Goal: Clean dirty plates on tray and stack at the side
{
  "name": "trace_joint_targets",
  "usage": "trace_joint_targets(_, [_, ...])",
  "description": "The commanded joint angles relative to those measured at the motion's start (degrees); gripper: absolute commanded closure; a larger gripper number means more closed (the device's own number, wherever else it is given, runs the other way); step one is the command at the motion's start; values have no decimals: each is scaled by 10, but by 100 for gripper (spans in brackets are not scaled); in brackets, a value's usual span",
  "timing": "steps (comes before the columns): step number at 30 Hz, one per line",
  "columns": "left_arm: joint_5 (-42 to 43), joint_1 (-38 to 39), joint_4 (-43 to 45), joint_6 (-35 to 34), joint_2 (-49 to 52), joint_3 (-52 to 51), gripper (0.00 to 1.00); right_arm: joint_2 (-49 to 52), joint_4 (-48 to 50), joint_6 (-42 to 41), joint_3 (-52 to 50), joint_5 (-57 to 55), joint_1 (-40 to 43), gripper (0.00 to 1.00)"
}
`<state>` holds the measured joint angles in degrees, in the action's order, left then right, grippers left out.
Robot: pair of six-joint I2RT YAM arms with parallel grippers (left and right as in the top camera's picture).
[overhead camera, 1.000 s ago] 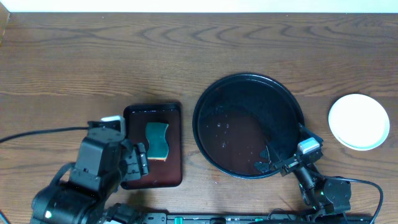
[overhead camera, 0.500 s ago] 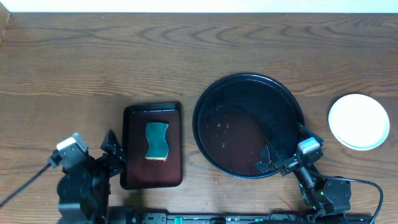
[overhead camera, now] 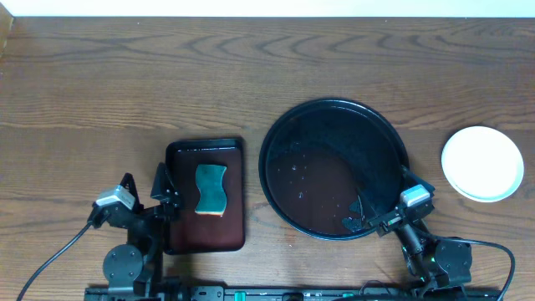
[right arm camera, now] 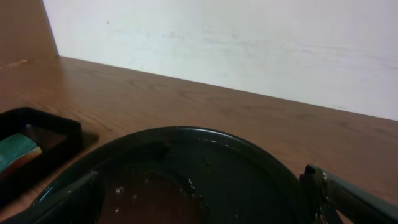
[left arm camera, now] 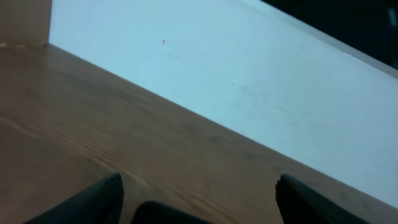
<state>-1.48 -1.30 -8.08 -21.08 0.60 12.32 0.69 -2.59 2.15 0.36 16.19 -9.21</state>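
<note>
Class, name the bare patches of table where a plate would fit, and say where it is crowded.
Bare: the far strip of table behind both trays; the left end past the small tray. Narrow: between black tray and white plate. Crowded: the near edge.

Three views of the tabletop (overhead camera: 167, 75): we can read no text, label, brand, number or sign anywhere. The glossy black tray (overhead camera: 334, 104), the white plate (overhead camera: 482, 163) at the right, the small red-brown tray (overhead camera: 205, 144) and the green sponge (overhead camera: 211, 189) lying in it all show plain, unmarked surfaces, as does the pale wall behind.
</note>
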Motion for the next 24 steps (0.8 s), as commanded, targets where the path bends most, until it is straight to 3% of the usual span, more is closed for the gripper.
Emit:
trace_joint_targets(1, [11, -2, 47, 5, -5, -33, 21, -3, -3, 5, 0, -3, 5, 1])
trace_joint_targets(8, [11, -2, 176, 4, -5, -122, 21, -3, -3, 5, 0, -3, 5, 1])
trace_joint_targets(17, [10, -2, 133, 3, -5, -121, 21, -3, -3, 5, 0, -3, 5, 1])
trace_joint_targets(24, [10, -2, 35, 3, -3, -121, 21, -3, -3, 5, 0, -3, 5, 1])
